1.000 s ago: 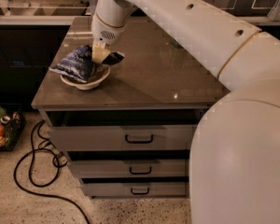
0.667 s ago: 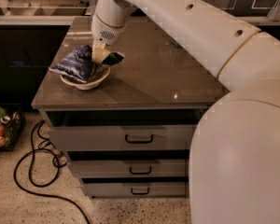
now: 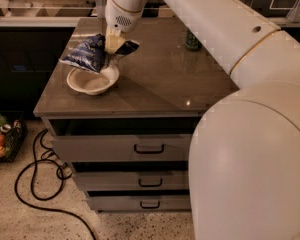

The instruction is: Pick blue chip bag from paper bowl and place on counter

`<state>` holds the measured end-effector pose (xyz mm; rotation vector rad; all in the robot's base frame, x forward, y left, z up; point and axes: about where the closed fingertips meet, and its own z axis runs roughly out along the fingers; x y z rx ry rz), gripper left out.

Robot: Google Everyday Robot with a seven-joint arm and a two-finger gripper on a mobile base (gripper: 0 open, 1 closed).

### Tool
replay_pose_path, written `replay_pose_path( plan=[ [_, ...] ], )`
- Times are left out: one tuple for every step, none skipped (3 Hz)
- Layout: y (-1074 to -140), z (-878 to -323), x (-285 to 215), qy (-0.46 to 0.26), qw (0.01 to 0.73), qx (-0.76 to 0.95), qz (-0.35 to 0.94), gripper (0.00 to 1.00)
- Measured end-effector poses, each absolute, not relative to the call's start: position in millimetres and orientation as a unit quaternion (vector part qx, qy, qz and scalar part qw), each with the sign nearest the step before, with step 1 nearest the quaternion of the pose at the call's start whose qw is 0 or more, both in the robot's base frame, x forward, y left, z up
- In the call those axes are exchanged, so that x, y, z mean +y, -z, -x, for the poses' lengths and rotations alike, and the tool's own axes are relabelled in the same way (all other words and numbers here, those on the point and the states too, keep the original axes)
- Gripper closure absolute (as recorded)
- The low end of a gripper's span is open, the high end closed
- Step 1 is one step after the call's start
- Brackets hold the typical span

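The blue chip bag [image 3: 90,54] is crumpled dark-blue foil with white markings. It hangs in the air just above the paper bowl [image 3: 91,80]. My gripper [image 3: 113,50] is shut on the bag's right part and holds it lifted above the bowl's far rim. The paper bowl is shallow, off-white and empty, and sits on the left part of the counter [image 3: 155,84], a glossy grey-brown cabinet top. My white arm comes in from the right and covers much of the view.
A green can [image 3: 192,40] stands at the back of the counter, partly behind my arm. The cabinet has three drawers [image 3: 140,148]. A black cable [image 3: 35,184] lies on the speckled floor at the left, beside a basket of items [image 3: 2,136].
The chip bag lay in the bowl under my gripper before. Now it is lifted clear of the bowl, and the bowl's inside shows empty.
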<state>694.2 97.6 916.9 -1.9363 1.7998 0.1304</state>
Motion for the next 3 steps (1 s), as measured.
replay_pose_path(
  plan=[
    [-949.7,-703.4,71.2,-0.019,0.257,0.660,0.706,1.00],
    [-963.0,-706.5,42.0,0.007,0.256,0.681,0.686,1.00],
    [-960.7,-712.3,-4.3,0.037,0.249,0.721,0.646,1.00]
  ],
)
